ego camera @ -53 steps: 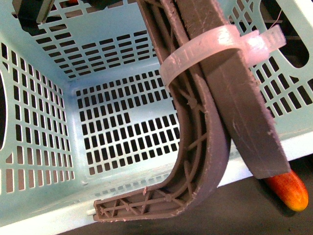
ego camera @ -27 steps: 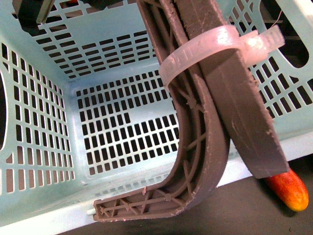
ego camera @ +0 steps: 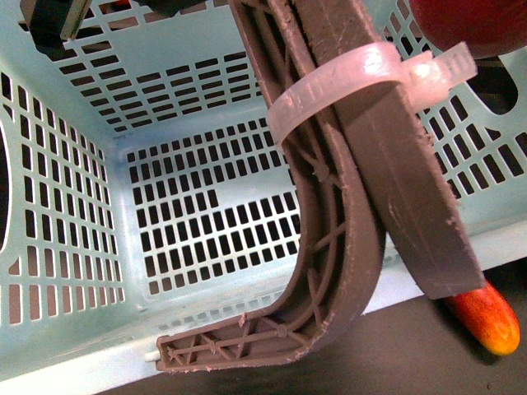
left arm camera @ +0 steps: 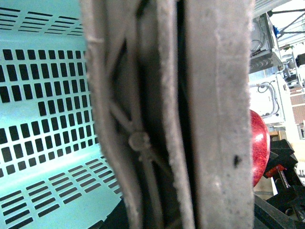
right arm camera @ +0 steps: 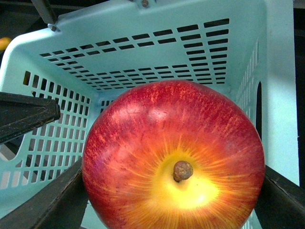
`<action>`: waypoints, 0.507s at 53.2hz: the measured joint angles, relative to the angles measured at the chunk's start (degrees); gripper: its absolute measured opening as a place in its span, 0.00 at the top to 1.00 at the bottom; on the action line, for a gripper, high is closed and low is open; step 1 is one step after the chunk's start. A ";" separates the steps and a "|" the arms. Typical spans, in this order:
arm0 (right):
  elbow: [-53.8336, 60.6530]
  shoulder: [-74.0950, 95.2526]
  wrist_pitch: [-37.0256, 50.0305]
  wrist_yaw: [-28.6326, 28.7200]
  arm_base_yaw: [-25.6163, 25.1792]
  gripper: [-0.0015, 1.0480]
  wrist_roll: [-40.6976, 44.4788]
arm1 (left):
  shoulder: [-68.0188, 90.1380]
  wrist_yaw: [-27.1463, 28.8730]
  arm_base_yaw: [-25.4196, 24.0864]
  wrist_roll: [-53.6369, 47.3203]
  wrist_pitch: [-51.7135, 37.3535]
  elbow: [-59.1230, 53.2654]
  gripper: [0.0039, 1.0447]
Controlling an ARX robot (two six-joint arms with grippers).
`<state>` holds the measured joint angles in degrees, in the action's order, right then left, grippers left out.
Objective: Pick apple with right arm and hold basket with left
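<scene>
Right gripper (right arm camera: 174,191) holds the apple (right arm camera: 174,148) tight; it has just entered your front view over the basket (ego camera: 82,247), so the pick looks done.

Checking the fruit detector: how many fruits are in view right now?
2. The apple is held in the jaws of the right gripper above the basket; an elongated red-yellow fruit lies outside the basket, partly behind its brown handles. Others may be hidden.

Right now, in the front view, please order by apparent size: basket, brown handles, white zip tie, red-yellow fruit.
Largest to smallest:
1. basket, fills the frame
2. brown handles, very near the camera
3. white zip tie
4. red-yellow fruit, partly hidden behind a handle, so its rank is unsure
</scene>
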<state>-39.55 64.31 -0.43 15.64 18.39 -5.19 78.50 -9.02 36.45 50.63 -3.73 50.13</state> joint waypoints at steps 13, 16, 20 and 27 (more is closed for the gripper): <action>0.04 -1.31 0.72 0.04 -1.36 0.08 -2.27 | 0.00 -0.07 0.00 -0.02 0.00 0.00 0.87; 0.31 -2.32 0.76 0.00 -2.32 0.08 -2.91 | 0.09 -0.68 0.00 -0.37 0.13 -0.02 0.87; 1.27 -4.55 1.05 -0.66 -4.98 0.08 -3.48 | 0.09 0.04 0.07 0.17 0.11 0.00 0.87; 2.75 -7.48 1.79 -1.22 -10.84 0.08 -4.63 | 0.04 0.57 -0.15 -0.22 0.11 0.00 0.87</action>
<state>-36.80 56.84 1.37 14.41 7.55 -9.82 78.54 -8.45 36.29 50.41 -3.62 50.13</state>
